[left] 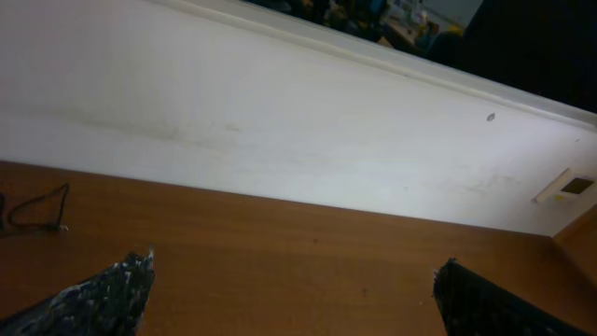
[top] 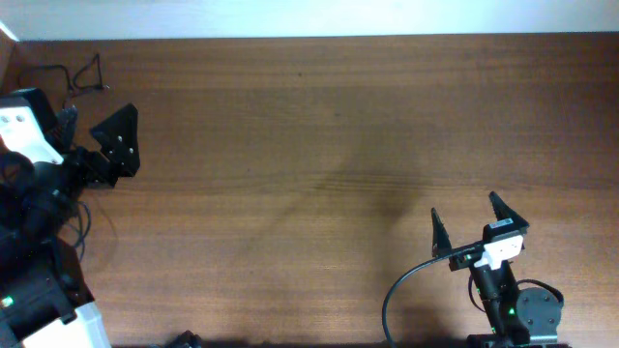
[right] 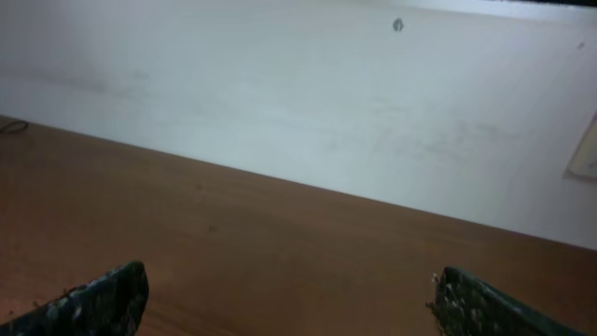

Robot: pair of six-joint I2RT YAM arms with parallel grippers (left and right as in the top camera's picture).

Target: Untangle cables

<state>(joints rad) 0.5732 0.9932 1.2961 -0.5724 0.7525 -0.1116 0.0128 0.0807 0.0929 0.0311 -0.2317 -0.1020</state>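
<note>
A thin black cable [top: 82,75] lies looped at the table's far left corner, close to the wall. The left wrist view shows the cable [left: 37,210] at its left edge, and the right wrist view catches only a sliver of cable [right: 11,126] far left. My left gripper [top: 97,121] is a short way in front of it, open, with bare wood between its jaws [left: 298,259]. My right gripper [top: 469,220] stands open near the front right of the table, far from the cable, with nothing between its fingers [right: 291,271].
A white wall [left: 280,121] runs along the table's far edge, with a small wall plate [left: 569,187] at its right. The right arm's own thick black lead [top: 397,290] loops near the front edge. The left arm's base [top: 39,290] fills the front left corner.
</note>
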